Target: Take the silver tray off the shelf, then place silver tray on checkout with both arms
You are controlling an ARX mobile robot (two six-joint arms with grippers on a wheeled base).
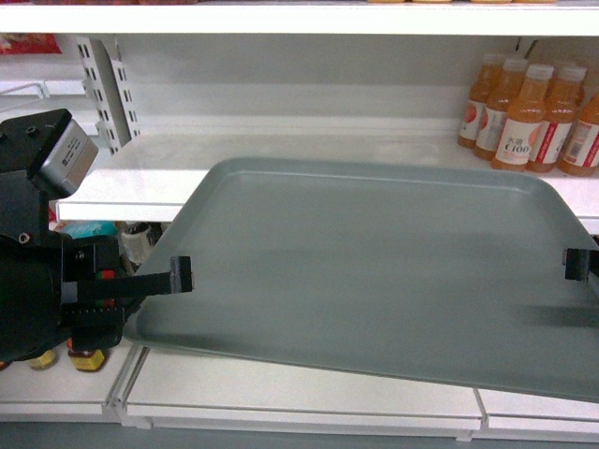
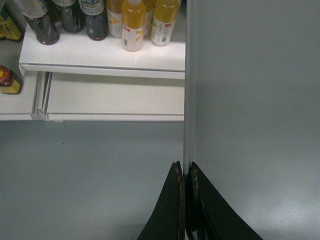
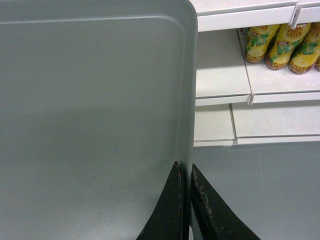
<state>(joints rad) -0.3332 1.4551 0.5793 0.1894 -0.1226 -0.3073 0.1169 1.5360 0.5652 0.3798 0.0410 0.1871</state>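
Spanning 9 to 3 o'clock, silver tray (image 1: pixel 374 271) hung before the shelf (image 1: pixel 140 173), left end effector (image 1: pixel 178 274) and right end effector (image 1: pixel 573 264) each clamped on its short rims.

The silver tray (image 1: pixel 374 271), matte grey-green with rounded corners and a low raised rim, is hanging in front of the shelf (image 1: pixel 281 154), its far edge overlapping the white board's front lip in the head view. It is tilting slightly, the right side sitting lower. Its surface is carrying nothing.
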